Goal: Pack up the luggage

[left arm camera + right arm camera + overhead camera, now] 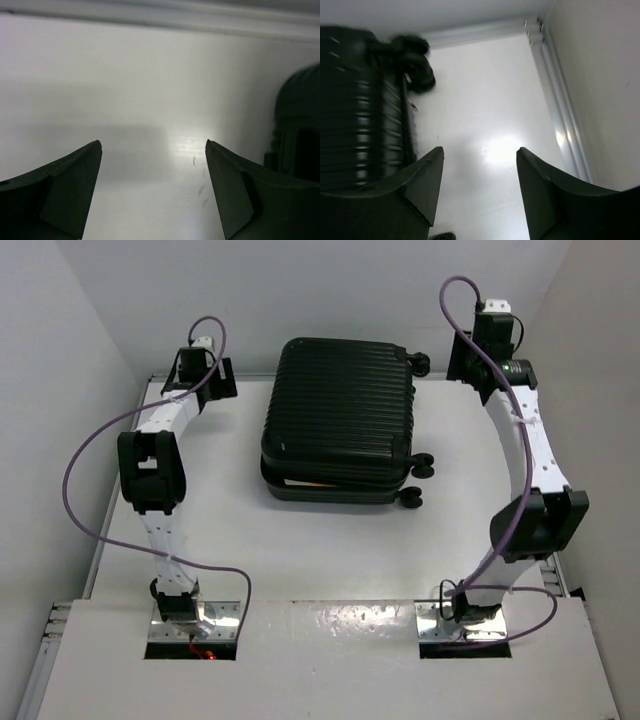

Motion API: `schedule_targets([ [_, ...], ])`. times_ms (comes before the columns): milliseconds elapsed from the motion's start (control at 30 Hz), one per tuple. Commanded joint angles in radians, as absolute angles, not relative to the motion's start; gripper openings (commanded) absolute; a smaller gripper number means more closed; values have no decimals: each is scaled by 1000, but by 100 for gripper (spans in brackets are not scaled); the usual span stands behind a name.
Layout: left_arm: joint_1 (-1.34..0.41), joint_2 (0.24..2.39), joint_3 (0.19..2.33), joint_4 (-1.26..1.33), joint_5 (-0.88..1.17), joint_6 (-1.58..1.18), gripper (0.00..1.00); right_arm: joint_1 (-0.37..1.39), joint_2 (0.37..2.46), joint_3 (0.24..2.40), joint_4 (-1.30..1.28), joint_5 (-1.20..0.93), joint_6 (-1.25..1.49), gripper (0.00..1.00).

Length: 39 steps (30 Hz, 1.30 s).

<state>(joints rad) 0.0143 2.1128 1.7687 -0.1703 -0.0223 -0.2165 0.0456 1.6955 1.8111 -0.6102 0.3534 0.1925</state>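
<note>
The luggage (340, 410) lay flat at the far middle of the table (330, 560), closed but not quite flush, with its wheeled end turned toward the right arm's side. We had it between the two grippers: rightward of the left gripper (152, 146) and leftward of the right gripper (480, 150). Both had their jaws spread and held nothing, over bare tabletop. We judged the right one slightly nearer, just beside the wheels (421, 365).
</note>
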Motion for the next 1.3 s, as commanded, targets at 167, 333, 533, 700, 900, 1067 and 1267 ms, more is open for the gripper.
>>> schedule_targets([
  [167,-47,2157,1725,-296,383,-128,64,-130,1738,1787,-701,204,313,57],
  [333,-89,2005,1473,-296,561,58,54,-173,1784,1796,-721,123,281,54],
  [533,-179,1914,1341,-364,713,258,48,-245,1833,1715,-732,-188,246,42],
  [700,-80,1893,1370,-237,591,10,78,-252,1744,1415,-631,-368,42,29],
  [900,53,1787,1379,-54,554,-179,86,-276,1758,1148,-557,-504,-12,24],
  [1067,113,1636,1338,-112,554,-221,88,-206,1821,1086,-502,-581,31,23],
  [1267,212,1470,1240,-150,592,-200,92,-13,1772,958,-453,-735,46,20],
])
